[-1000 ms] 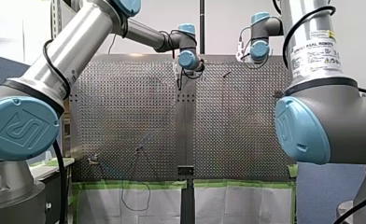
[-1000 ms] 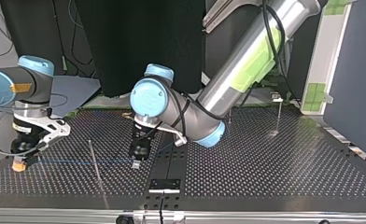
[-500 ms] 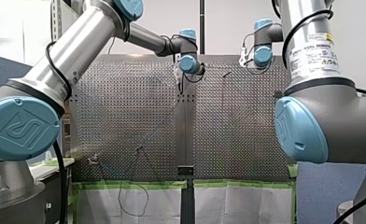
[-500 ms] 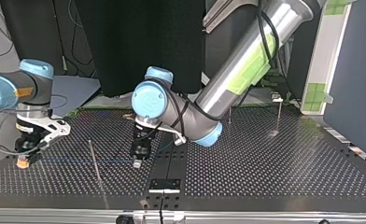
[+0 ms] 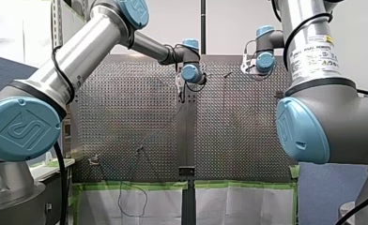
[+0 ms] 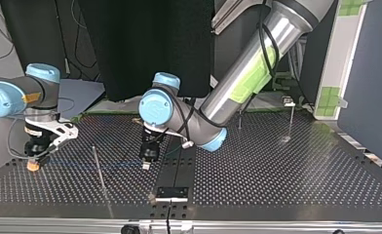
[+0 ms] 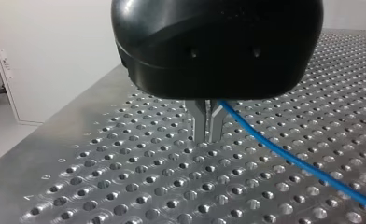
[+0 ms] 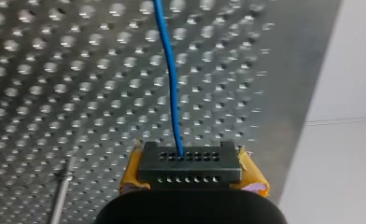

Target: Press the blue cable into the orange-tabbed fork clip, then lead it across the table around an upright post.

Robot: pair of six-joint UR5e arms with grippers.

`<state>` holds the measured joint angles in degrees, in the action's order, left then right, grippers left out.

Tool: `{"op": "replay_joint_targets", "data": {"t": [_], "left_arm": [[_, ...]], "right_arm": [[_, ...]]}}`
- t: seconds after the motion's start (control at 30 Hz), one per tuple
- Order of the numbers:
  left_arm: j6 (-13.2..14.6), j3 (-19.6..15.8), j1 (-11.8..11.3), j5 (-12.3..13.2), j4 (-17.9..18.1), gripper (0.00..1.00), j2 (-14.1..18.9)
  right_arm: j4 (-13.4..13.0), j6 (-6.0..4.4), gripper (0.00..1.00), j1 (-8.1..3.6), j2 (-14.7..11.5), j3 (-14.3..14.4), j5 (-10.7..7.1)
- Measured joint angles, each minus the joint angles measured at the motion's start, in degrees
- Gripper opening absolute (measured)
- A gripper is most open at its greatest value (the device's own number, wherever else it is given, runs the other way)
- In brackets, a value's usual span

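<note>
blue cable (image 6: 121,164) runs low over the perforated worktop (image 6: 276,170), drawn in a nearly straight line between the two grippers in the top view's left half. my left gripper (image 6: 145,165), black-bodied, comes down near the worktop's middle seam. in the left wrist view its metal jaws are together, pinched on the cable, their tips just above the holes. the cable leaves them to one side and trails away across the worktop.

my right gripper (image 6: 32,165) stands at the top view's far left, near the worktop's edge, with its yellow pads (image 8: 253,179) low over the surface. in the right wrist view the cable meets the middle of the gripper's black perforated front and leads straight ahead over the holes. these jaws are clamped on the cable.

a thin upright post (image 6: 98,168) stands between the two grippers. the cable crosses its line in the top view, but i cannot tell on which side it passes. two more thin posts (image 6: 290,122) (image 6: 239,122) stand well apart from the cable, at the top view's right. a small black bracket (image 6: 171,192) sits at the worktop's near edge in that view, below the left gripper.
</note>
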<state>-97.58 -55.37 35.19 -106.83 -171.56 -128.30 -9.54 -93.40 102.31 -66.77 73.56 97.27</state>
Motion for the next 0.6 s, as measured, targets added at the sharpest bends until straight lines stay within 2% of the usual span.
{"op": "replay_joint_targets", "data": {"t": [0.2,0.47,0.53,0.57,0.6], "left_arm": [[0.07,-0.01,0.2,-0.06,-0.07,0.0,-0.66],[0.19,-0.06,0.47,-0.19,-0.26,0.0,-0.81],[0.23,-0.06,0.52,-0.16,-0.27,0.03,-0.82],[0.25,-0.07,0.52,-0.14,-0.27,0.13,-0.82],[0.29,-0.07,0.51,-0.08,-0.27,0.32,-0.83]], "right_arm": [[-0.05,-0.03,0.0,0.32,1.49,0.91,-0.25],[-0.57,0.22,0.0,0.27,3.08,3.47,-0.27],[-0.73,0.32,0.0,0.32,3.67,4.12,-0.24],[-0.9,0.34,0.0,0.34,3.9,4.42,-0.24],[-1.24,0.33,0.0,0.36,4.17,4.83,-0.23]]}}
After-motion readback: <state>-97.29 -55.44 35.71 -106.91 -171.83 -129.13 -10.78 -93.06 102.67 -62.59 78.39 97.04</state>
